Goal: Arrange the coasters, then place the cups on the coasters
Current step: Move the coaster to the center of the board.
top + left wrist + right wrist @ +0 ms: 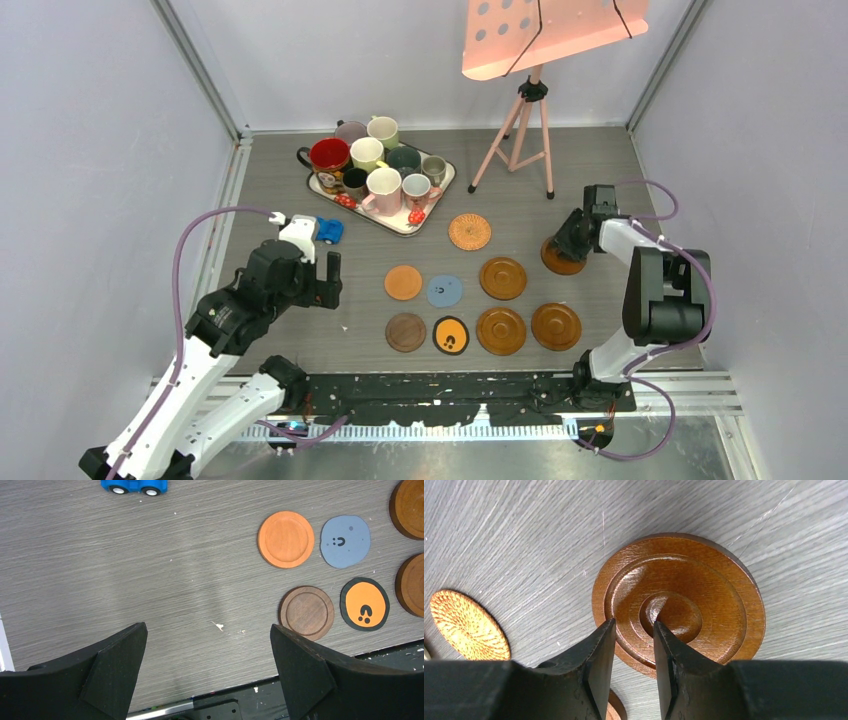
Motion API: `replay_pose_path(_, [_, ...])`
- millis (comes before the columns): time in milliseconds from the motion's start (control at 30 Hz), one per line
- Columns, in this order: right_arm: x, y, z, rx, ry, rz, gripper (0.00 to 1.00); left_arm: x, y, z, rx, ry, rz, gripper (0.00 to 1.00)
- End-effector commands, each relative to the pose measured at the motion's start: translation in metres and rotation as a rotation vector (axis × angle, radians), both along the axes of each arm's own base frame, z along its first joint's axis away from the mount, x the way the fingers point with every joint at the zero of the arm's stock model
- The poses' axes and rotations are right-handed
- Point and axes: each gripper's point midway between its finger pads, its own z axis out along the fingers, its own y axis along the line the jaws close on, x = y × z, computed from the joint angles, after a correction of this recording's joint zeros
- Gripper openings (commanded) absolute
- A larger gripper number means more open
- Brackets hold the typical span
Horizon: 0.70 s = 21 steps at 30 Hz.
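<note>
Several coasters lie in two rows mid-table: orange (403, 282), blue (445, 291), dark wood (406, 332), black with orange centre (451, 335), and glossy brown ones (502, 278) (501, 330) (556, 326). A woven coaster (469, 232) lies apart, further back. My right gripper (562, 246) (634, 624) is down on another glossy brown coaster (704, 605), its narrow jaws still partly open and closing across the raised ring. My left gripper (322, 280) (207, 630) hangs open over bare table, left of the rows. The cups (383, 190) stand crowded on the strawberry-print tray (396, 223).
A small blue toy car (329, 231) (134, 486) sits just behind my left gripper. A pink tripod stand (520, 130) occupies the back right. Walls close in on three sides, and the table's front edge (320, 652) lies near the left fingers.
</note>
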Motion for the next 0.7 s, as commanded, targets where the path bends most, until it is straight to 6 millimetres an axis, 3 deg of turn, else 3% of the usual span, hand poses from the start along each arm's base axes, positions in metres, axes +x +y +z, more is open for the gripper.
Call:
replay_pose_path(0, [-0.071, 0.025, -0.034, 0.073, 0.261, 0.004, 0.41, 0.007, -0.005, 0.007, -0.021, -0.037, 0.001, 0.97])
replay_pose_path(133, [-0.085, 0.031, -0.034, 0.07, 0.293, -0.017, 0.39, 0.007, -0.004, 0.008, -0.024, -0.042, 0.002, 0.97])
replay_pose_path(233, [-0.09, 0.023, -0.031, 0.03, 0.292, -0.047, 0.39, 0.007, -0.005, 0.009, -0.027, -0.044, 0.001, 0.97])
replay_pose_path(467, [-0.094, 0.017, -0.012, -0.005, 0.277, -0.064, 0.39, 0.006, -0.003, 0.011, -0.036, -0.057, 0.005, 0.97])
replay_pose_path(667, [-0.099, 0.02, -0.012, 0.011, 0.27, -0.059, 0.39, 0.005, -0.002, 0.013, -0.043, -0.068, 0.007, 0.97])
